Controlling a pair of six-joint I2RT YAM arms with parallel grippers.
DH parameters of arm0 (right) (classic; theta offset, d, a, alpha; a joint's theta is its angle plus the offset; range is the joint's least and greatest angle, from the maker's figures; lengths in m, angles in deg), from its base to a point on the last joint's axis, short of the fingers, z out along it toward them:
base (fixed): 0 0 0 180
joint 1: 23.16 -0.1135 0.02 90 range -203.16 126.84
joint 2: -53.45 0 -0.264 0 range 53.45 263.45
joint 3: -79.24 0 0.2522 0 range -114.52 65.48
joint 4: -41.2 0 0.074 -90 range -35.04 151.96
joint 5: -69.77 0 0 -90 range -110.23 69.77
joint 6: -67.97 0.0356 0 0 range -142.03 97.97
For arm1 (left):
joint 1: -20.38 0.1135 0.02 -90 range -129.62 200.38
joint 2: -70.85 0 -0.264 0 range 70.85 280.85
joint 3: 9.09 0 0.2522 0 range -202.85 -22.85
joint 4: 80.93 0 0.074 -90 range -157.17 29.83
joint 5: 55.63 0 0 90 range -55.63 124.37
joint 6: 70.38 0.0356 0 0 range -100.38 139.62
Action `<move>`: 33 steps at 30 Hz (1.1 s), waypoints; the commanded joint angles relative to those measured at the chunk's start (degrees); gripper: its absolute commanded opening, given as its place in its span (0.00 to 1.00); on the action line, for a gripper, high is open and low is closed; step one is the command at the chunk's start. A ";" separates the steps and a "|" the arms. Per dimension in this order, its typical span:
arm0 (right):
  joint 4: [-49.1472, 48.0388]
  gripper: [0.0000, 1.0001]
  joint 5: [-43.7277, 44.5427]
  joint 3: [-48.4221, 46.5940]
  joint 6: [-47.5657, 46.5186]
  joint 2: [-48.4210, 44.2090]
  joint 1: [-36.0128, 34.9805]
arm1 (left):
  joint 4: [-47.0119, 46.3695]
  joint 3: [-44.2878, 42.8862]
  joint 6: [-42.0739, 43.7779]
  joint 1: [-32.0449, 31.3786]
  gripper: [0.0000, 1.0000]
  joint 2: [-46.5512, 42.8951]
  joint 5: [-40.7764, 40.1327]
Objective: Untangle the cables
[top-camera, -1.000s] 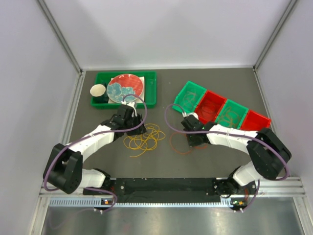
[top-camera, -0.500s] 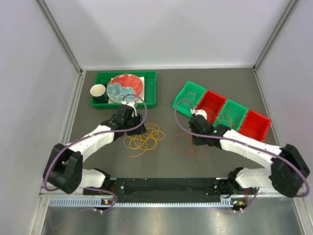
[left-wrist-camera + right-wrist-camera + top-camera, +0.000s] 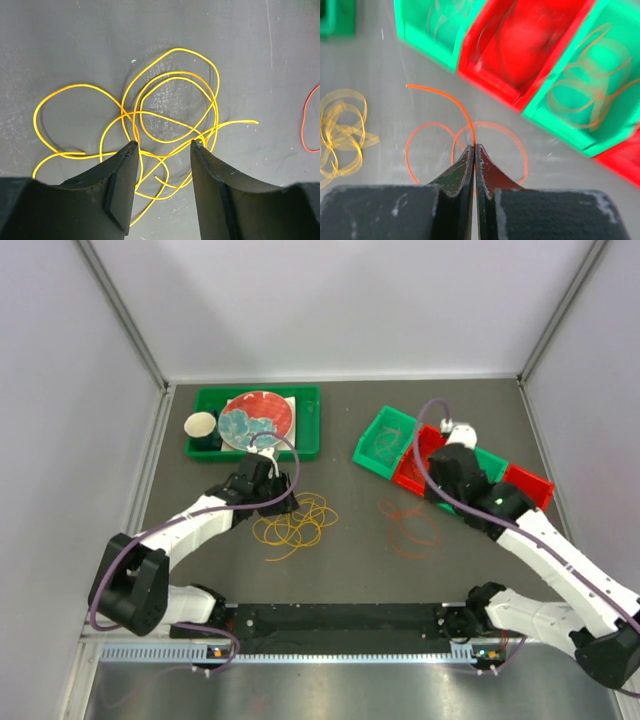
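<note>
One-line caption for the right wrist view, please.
Right pincer shut on an orange cable near green and red bins, yellow cables at left.

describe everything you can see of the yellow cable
The yellow cable is thin, glossy wire coiled in several overlapping loops with loose ends, lying flat and slack on the dark table. The left gripper hangs part open over its far edge; whether it touches the wire is unclear. It lies apart from the orange cable pinched in the right gripper.
</note>
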 commanded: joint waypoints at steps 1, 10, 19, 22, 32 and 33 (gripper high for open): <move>3.73 0.00 4.52 -9.15 -6.30 -1.89 5.35 | -1.76 -1.53 0.95 0.34 0.51 -1.06 0.16; -1.96 0.00 -0.13 -7.59 -12.03 0.74 24.87 | -1.67 -1.61 0.95 0.34 0.51 -1.15 0.24; -9.09 0.00 -0.67 -6.09 -13.96 9.18 38.58 | 0.00 -2.23 1.74 0.69 0.51 -1.50 -0.90; -9.97 0.00 -0.66 -6.71 -14.14 9.45 41.14 | -0.09 -2.41 1.74 0.86 0.51 -1.24 -0.99; -11.03 0.00 -1.89 -11.72 -14.84 10.24 48.00 | -0.52 -3.81 2.00 1.13 0.51 1.05 -0.64; -11.20 0.00 -1.63 -11.98 -14.41 10.68 48.00 | -0.61 -4.07 2.09 1.22 0.51 1.22 -0.55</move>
